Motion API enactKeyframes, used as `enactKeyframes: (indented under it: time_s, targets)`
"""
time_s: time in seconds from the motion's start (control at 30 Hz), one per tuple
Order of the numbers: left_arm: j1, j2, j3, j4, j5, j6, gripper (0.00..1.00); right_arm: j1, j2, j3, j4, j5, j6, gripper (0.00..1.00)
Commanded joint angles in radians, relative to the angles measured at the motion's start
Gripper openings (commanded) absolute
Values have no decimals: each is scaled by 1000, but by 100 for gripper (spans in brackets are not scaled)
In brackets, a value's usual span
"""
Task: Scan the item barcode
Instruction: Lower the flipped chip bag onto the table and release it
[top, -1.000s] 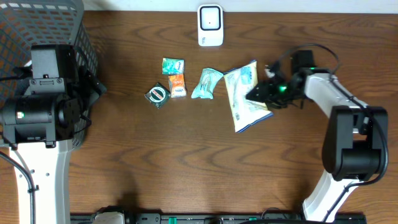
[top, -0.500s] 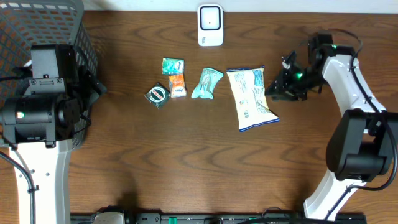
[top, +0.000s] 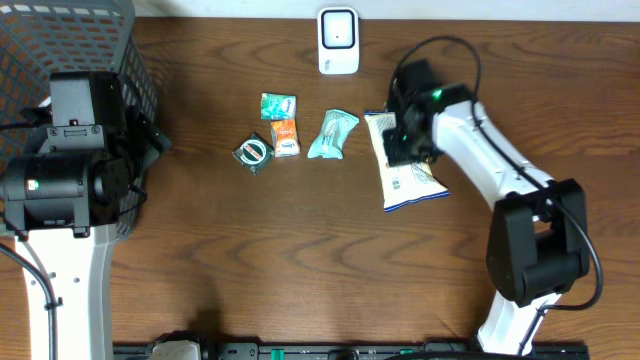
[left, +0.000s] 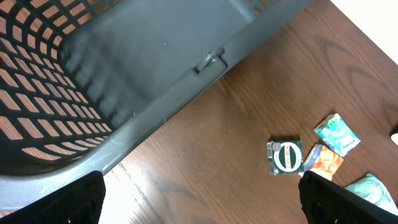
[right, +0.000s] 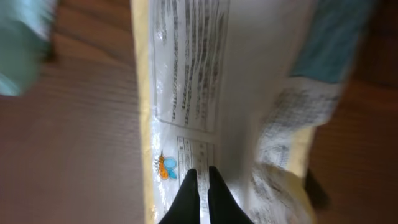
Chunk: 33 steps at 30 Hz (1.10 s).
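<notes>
A big white and yellow snack bag (top: 408, 170) lies flat on the table, printed side up, right of centre. My right gripper (top: 398, 142) hovers over its upper left part. In the right wrist view the two black fingers (right: 203, 173) are pressed together, shut, tips right over the bag's (right: 186, 93) text panel, with nothing visibly pinched between them. The white scanner (top: 338, 40) stands at the table's far edge, up and left of the bag. My left gripper (left: 201, 208) is wide open near the basket, holding nothing. I cannot make out a barcode.
Small packets lie left of the bag: a pale teal one (top: 333, 134), an orange one (top: 286, 137), a green one (top: 278, 105) and a dark round-labelled one (top: 253, 152). A grey mesh basket (top: 60, 40) fills the far left corner, under my left arm.
My right arm swung left from beside the bag's right edge to above its upper part, and its jaws closed. The bag shifted slightly and lies flatter. The left arm stayed still.
</notes>
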Motion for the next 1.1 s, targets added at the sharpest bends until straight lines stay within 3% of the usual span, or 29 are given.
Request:
enactKeyframes:
  time_s: [0.0,0.13,0.27,0.4,0.47,0.67,0.77,0.87,1.07]
  targets:
    - [7,0,5,-3,-10,-5,98,12,-16,-110,58,99,85,1]
    - [7,0,5,-3,-10,-5,98,8,-23,-113,48,93,124,1]
    - [7,0,5,-3,-10,-5,98,8,-65,-5,-48,91,123,1]
    - [7,0,5,-3,-10,-5,98,8,-132,122,-104,102,70,17]
    - [7,0,5,-3,-10,-5,97,8,-141,121,-100,116,71,18]
    - [7,0,5,-3,-10,-5,98,8,-129,-6,-25,136,76,18]
    - [7,0,5,-3,-10,-5,98,-1,-127,-158,106,137,82,18]
    - [7,0,5,-3,-10,-5,98,-21,-127,-270,180,136,158,10]
    - [7,0,5,-3,-10,-5,98,-27,-137,-266,148,137,179,12]
